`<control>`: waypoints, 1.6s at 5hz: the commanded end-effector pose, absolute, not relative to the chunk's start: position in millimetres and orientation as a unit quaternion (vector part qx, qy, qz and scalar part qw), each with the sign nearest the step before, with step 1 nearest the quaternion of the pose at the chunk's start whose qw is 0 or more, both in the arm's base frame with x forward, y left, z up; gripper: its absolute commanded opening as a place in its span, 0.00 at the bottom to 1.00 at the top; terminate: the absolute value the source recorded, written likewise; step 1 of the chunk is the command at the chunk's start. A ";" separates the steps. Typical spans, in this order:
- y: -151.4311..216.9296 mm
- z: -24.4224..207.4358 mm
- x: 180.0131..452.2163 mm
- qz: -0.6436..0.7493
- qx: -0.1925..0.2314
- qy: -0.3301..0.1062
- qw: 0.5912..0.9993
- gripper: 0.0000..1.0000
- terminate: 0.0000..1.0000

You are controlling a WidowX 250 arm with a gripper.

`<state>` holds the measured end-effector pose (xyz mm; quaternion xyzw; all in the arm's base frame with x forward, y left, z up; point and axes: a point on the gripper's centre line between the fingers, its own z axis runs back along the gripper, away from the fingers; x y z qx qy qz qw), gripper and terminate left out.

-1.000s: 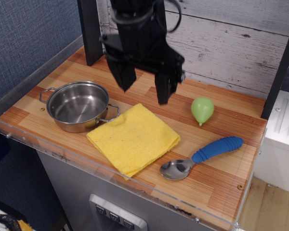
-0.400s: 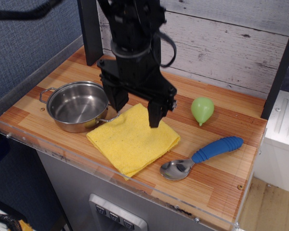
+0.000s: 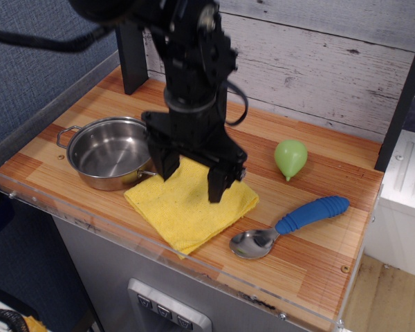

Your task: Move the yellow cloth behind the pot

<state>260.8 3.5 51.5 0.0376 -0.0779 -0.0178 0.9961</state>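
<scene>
The yellow cloth (image 3: 183,211) lies folded on the wooden table, in front and to the right of the pot (image 3: 112,152), touching the pot's right handle. The pot is shiny steel, empty, at the left of the table. My gripper (image 3: 191,181) is open, fingers pointing down, straddling the cloth's upper middle. Its fingertips (image 3: 216,188) are still several cm above the cloth. The arm hides the cloth's far corner.
A green pear-shaped object (image 3: 290,158) sits to the right at the back. A blue-handled metal spoon (image 3: 290,223) lies to the cloth's right. A black post (image 3: 132,48) stands behind the pot. A clear rim (image 3: 159,250) runs along the table's front edge.
My gripper has come almost straight down toward the yellow cloth, still above it, staying open. The cloth, pot and spoon have not moved.
</scene>
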 end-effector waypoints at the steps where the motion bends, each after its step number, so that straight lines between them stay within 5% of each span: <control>1: 14.0 25.0 258.0 0.006 0.037 -0.058 0.998 1.00 0.00; 3: 4.2 -5.3 265.6 0.000 0.024 -0.038 0.999 1.00 0.00; 8: -2.4 8.2 346.9 0.020 0.000 -0.083 0.996 1.00 0.00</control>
